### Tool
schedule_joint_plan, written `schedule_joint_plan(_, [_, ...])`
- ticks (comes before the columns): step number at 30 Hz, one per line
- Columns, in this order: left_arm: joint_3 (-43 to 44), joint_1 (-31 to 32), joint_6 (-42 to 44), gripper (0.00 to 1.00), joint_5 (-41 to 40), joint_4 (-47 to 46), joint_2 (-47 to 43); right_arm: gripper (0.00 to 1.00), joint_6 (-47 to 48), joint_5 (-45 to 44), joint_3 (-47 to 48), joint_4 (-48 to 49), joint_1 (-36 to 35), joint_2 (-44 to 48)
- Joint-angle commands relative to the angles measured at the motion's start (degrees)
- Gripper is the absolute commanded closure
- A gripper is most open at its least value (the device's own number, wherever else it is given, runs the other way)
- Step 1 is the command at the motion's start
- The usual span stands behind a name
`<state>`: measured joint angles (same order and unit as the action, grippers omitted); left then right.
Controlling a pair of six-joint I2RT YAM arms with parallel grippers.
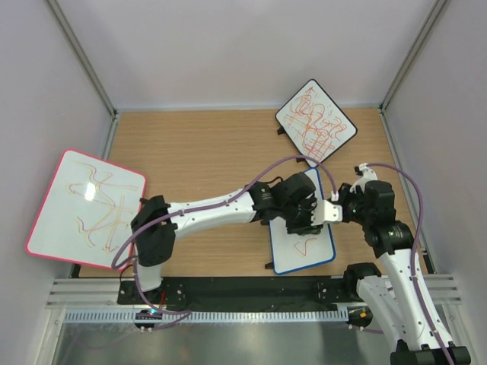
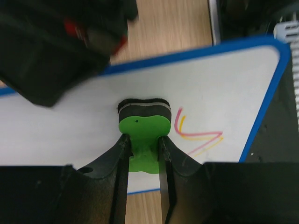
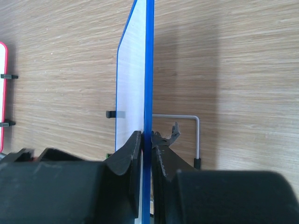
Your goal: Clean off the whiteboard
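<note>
The blue-framed whiteboard point(image 1: 304, 251) lies in front of the arms, white with a small red scribble left near its near end. My left gripper point(image 1: 303, 215) is shut on a green eraser point(image 2: 142, 135), whose black felt presses on the board point(image 2: 210, 93) just left of a red and yellow squiggle point(image 2: 198, 135). My right gripper point(image 1: 332, 211) is shut on the board's right edge; in the right wrist view the blue frame point(image 3: 148, 70) runs edge-on between my fingers point(image 3: 135, 149).
A pink-framed board point(image 1: 84, 205) with orange scribbles leans at the left. A black-framed board point(image 1: 315, 122) dense with red-orange scribbles stands at the back right. A wire stand point(image 3: 189, 133) shows behind the blue board. Side walls close the wooden table.
</note>
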<state>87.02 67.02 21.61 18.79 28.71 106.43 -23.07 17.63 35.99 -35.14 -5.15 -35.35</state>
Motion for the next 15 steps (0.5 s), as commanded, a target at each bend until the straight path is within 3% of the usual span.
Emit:
schedule_joint_plan(1, [7.18,1.44,-2.27,1.00,4.23,2.48,2.63,0.99,-0.13,0.83,1.10,1.65,-0.30,0.46])
schedule_joint_plan(8, [11.42,3.46,-1.83,1.00,4.15,5.48,3.96,0.99,-0.22,0.74,1.10,1.65,-0.39,0.46])
schedule_joint_plan(15, [1.23,3.46,-0.43,1.00,3.10,3.20,1.24,0.99,-0.13,0.74,1.19,1.47,-0.39,0.64])
